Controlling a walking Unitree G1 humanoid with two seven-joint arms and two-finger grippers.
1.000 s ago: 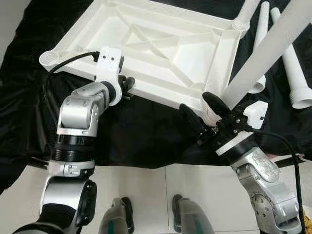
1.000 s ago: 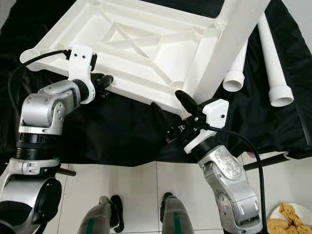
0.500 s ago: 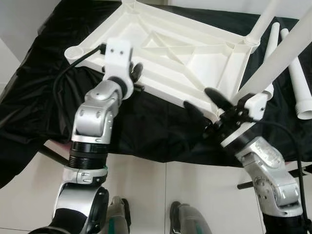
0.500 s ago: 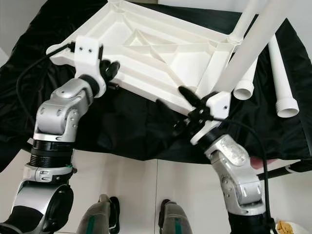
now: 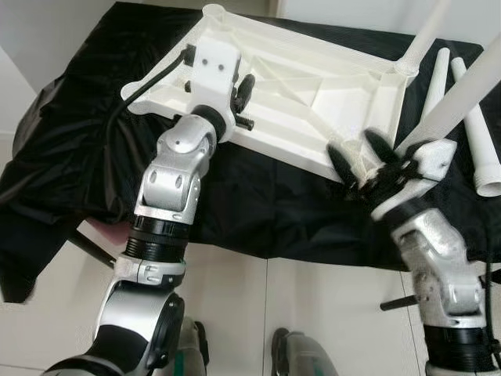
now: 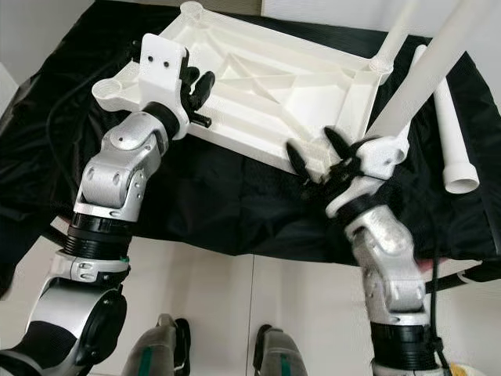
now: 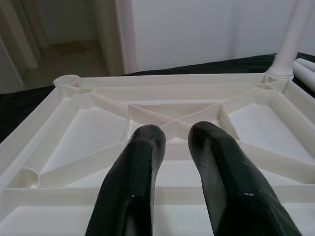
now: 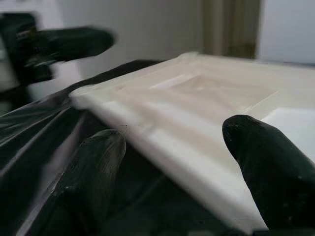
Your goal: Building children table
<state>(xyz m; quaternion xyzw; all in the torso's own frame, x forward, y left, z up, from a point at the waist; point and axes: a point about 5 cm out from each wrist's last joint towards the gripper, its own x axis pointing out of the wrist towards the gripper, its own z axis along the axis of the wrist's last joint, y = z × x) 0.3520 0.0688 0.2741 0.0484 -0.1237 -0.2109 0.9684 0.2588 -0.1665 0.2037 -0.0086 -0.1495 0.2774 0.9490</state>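
The upturned white tabletop [image 5: 290,94] lay on a black cloth [image 5: 70,149], its long axis running from the robot's left to its right. The left hand [image 5: 241,94] hovered over the tabletop's near long edge toward the left end, fingers a small gap apart and holding nothing. At the near right corner the right hand [image 6: 317,157] stood spread wide astride the rim below a fitted leg [image 6: 427,70], making it the nearer arm, while spare legs [image 5: 477,117] lay just beyond that end, narrowing the room there.

Left arm reaches forward, elbow bent, left gripper [image 7: 174,167] with fingers nearly together, a narrow gap between them. Right arm is raised and angled forward, right gripper [image 6: 321,155] with fingers spread wide. Both feet visible below, side by side.
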